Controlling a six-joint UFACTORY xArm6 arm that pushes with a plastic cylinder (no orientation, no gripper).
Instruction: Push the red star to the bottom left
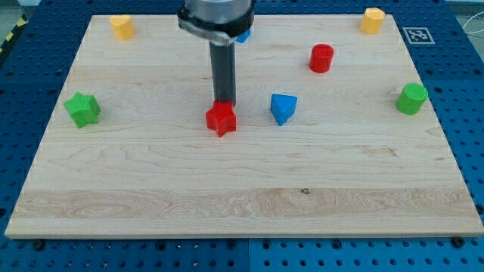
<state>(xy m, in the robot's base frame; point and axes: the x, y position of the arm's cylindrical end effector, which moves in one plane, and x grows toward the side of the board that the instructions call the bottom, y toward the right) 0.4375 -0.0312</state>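
while my tip [224,102] has no fingers to part or close, being a bare rod end, it sits against the far edge of the red star [221,119], near mid-board on the wooden board [151,189]. the star looks light, rigid and free to slide, but its points may make it spin, so i'd press from its far right side. blue triangular block [283,108] sits just right; green star [82,109] far left.
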